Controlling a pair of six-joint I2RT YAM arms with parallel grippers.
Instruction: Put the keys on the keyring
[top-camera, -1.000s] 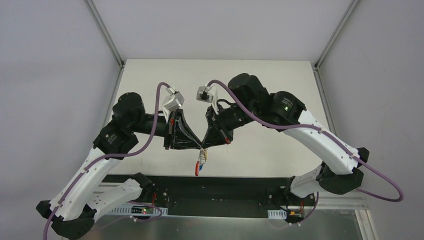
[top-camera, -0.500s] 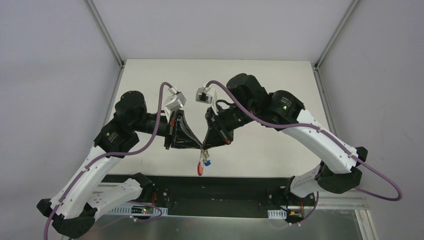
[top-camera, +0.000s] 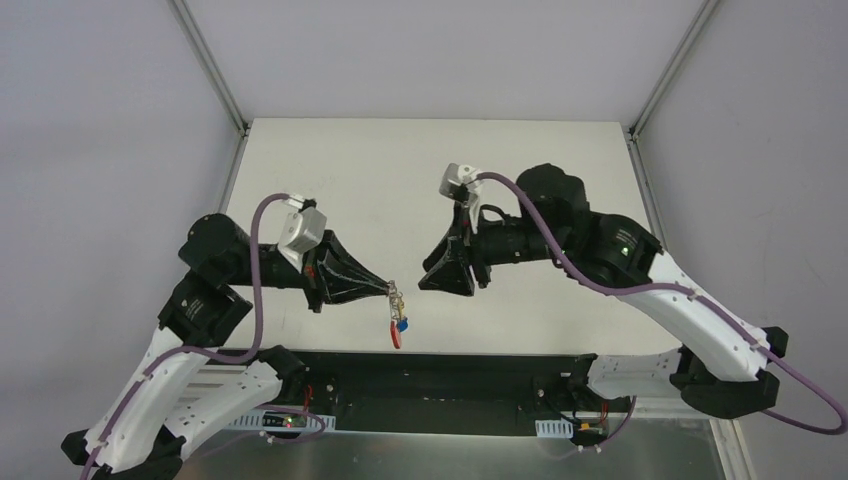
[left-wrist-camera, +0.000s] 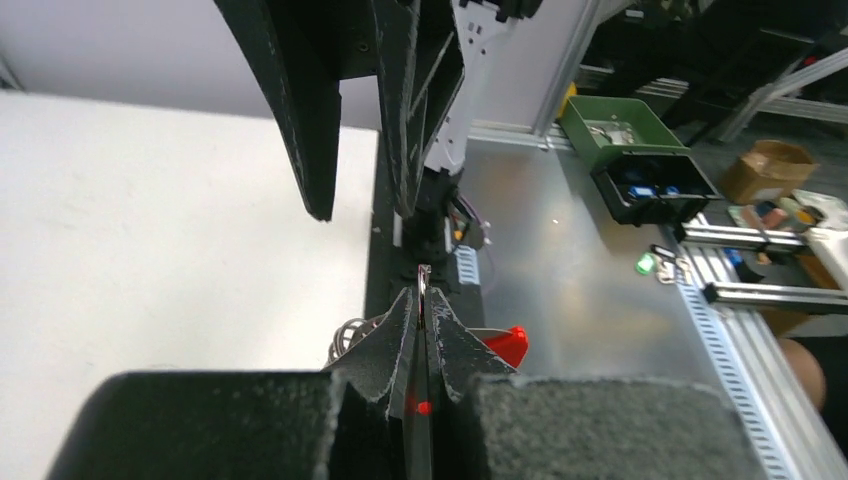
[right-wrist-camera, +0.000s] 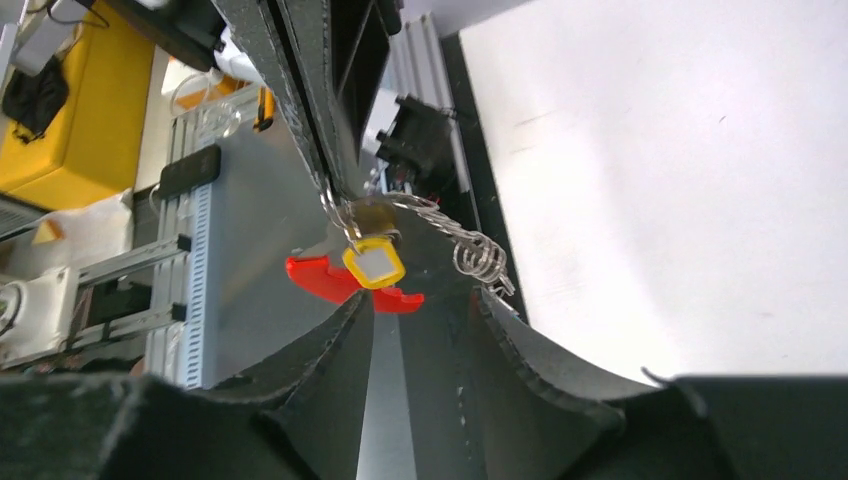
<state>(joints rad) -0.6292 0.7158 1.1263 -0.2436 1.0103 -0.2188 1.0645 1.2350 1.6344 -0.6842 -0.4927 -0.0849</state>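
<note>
Keyring (top-camera: 398, 320) between left fingers (top-camera: 352, 281)

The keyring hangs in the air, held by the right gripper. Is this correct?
No. The left gripper holds the keyring, as the top view shows. The right gripper is open and apart from it.

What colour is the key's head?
Yellow; the key shows best in the right wrist view.

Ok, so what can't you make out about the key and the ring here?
Right wrist: whether the key is actually threaded on the keyring; its loops overlap.
Top view: key too small to pick out.
Left wrist: key out of sight behind the left gripper.
</note>
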